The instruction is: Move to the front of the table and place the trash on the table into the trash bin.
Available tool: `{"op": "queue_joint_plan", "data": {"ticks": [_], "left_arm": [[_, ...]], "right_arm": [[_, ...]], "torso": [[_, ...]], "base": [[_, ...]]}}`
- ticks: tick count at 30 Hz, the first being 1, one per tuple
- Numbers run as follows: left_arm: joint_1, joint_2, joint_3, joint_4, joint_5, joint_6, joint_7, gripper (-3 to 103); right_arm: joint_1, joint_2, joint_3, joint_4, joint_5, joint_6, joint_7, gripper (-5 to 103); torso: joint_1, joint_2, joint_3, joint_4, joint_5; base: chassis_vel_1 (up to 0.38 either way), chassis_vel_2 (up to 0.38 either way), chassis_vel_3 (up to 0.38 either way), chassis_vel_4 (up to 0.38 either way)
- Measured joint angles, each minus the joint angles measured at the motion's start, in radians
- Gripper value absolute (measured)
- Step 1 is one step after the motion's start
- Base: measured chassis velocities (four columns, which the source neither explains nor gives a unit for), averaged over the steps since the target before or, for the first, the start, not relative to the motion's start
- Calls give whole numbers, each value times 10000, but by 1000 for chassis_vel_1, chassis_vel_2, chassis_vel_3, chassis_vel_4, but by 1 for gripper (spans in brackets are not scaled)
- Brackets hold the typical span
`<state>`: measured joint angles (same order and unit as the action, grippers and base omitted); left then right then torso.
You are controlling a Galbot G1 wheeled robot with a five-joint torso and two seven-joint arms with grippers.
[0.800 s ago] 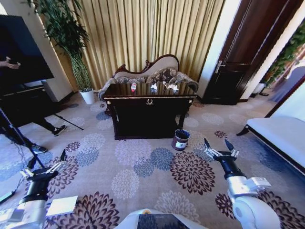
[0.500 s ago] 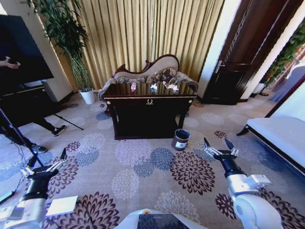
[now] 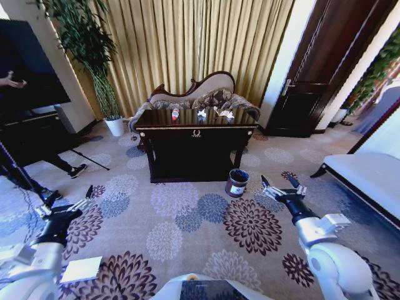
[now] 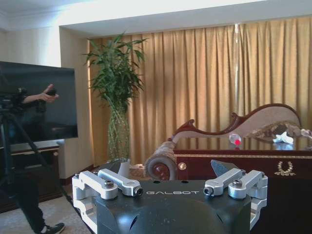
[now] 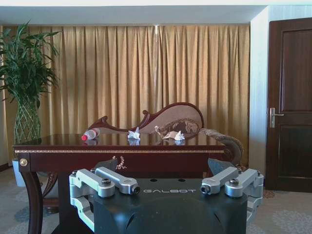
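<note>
While you look across the flowered carpet (image 3: 187,212) from the head view, your left gripper (image 3: 67,201) hangs low at the left, over a dark bloom in the pattern, with its fingers spread apart and nothing between them. Beyond it, by the curtain, a plant (image 3: 87,44) rises from a white pot (image 3: 115,126).

At the middle of your view stands the table (image 3: 196,134), its long front edge with the gold ornament facing you and a sofa (image 3: 199,95) close behind it. You can see the trash lined up along the top near the far edge: the bottle (image 3: 175,114) lies toward the left end, the paper (image 3: 201,114) sits near the middle, and the wrapper (image 3: 225,114) is just right of that. All three are apart from one another. From your right wrist view the same order holds, bottle (image 5: 90,134), paper (image 5: 133,135), wrapper (image 5: 173,136), with the table top (image 5: 117,142) level ahead.

On the carpet off the table's front right corner you find the bin (image 3: 237,182), upright, its white label turned toward you, standing clear of the table leg.

Your right gripper (image 3: 282,190) hovers just right of the bin, well above it, with fingers wide apart and empty. A dark door (image 3: 312,75) stands behind at the right.
</note>
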<state>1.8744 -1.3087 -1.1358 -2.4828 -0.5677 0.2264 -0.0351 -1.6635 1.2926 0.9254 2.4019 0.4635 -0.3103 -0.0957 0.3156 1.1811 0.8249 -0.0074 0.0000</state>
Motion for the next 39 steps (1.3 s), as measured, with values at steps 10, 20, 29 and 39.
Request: {"op": "queue_joint_plan", "data": {"ticks": [10, 20, 29, 39], "left_arm": [[-83, 135, 46, -182, 19, 297, 423, 100], [21, 137, -53, -184, -46, 257, 868, 100], [-38, 148, -131, -183, -13, 453, 902, 100], [-45, 152, -236, -181, 5, 643, 805, 100]], "right_arm": [[325, 40, 87, -286, 52, -61, -40, 100], [531, 139, 133, -111, 43, -2, -471, 100], [538, -19, 714, -249, -350, -517, -1227, 100], [561, -25, 724, -189, -333, -522, -1239, 100]], "torso": [[0, -1, 0, 0, 1], [0, 0, 0, 0, 0], [-1, 0, 0, -1, 1], [0, 0, 0, 0, 0]], "base": [[0, 0, 0, 0], [0, 0, 0, 0], [0, 0, 0, 0], [0, 0, 0, 0]]}}
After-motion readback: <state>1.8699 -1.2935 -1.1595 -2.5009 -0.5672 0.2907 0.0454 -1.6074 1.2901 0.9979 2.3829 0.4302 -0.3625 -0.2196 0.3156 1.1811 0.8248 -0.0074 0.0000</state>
